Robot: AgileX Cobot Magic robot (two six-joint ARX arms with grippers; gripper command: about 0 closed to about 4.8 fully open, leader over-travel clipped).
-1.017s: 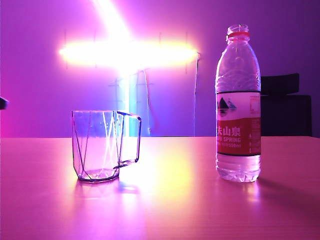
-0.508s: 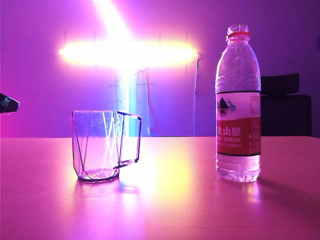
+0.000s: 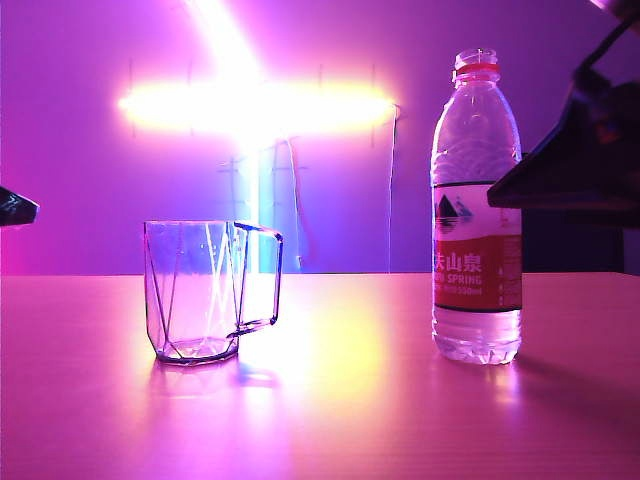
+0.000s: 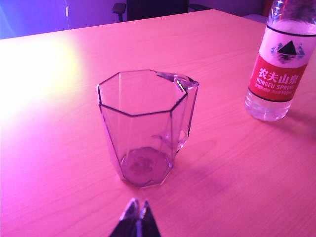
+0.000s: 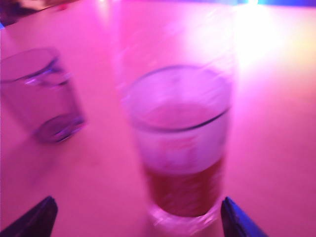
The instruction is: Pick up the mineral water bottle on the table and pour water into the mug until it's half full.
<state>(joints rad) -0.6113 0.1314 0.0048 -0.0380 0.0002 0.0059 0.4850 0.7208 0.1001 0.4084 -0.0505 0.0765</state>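
Note:
The mineral water bottle (image 3: 476, 220) stands upright on the table (image 3: 340, 410), right of centre, with a red neck ring and a red-and-white label. The mug (image 3: 210, 290) is a clear faceted glass to its left and looks empty. My right gripper (image 3: 560, 175) hangs as a dark shape just right of the bottle's upper half. In the blurred right wrist view this gripper (image 5: 137, 211) is open, and the bottle (image 5: 180, 143) stands ahead between the wide-spread fingers, untouched. My left gripper (image 4: 138, 206) is shut and empty, hovering short of the mug (image 4: 143, 128). The bottle (image 4: 279, 69) stands beyond it.
A bright cross of light (image 3: 250, 105) glares on the back wall and reflects off the tabletop. A black chair (image 4: 153, 7) sits behind the far table edge. The left gripper's tip (image 3: 15, 208) shows at the exterior view's left edge.
The right arm has swung into the exterior view from the upper right and now hangs beside the bottle. The left gripper's tip has edged a little further in at the left edge.

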